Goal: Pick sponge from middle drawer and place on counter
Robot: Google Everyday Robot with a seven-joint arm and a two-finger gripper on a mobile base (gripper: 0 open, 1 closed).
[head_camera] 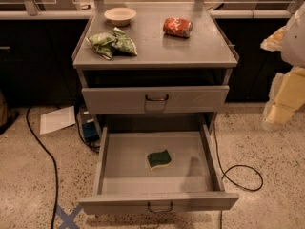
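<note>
Sponge (158, 159) down-left of end effector (281, 104)

No text, brand, number or label can be read anywhere in the camera view. The green snack bags (113, 44) on the counter (190, 51) carry a printed pattern, but its lettering cannot be made out. The red can (177, 27) to their right shows pale marks that are likewise illegible. The white sheet of paper (57, 119) on the floor (267, 175) at left shows no readable writing. The one sign is a blue tape cross (66, 217) on the floor at lower left. The gripper (279, 113), at the right edge off the counter's right side, shows no legible marking.
</note>
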